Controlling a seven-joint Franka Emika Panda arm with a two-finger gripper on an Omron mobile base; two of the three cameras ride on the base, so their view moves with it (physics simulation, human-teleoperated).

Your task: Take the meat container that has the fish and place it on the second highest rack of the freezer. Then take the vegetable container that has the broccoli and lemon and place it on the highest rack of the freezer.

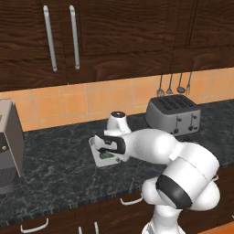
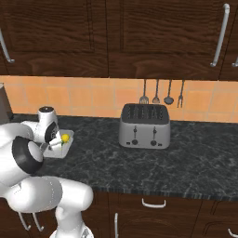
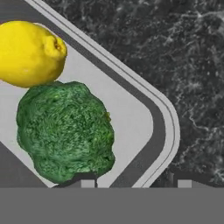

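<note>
Jaws [image 3: 135,183] low over vegetable container [image 3: 131,118], straddling its rim [image 3: 168,131]; parted, nothing gripped yet; broccoli [image 3: 65,131] just inside, lemon [image 3: 28,52] beyond.

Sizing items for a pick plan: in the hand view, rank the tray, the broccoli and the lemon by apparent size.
1. The tray: largest, running off the frame.
2. The broccoli: fully in view.
3. The lemon: smallest as seen, though the left edge cuts it off, so its rank below the broccoli is unsure.
</note>
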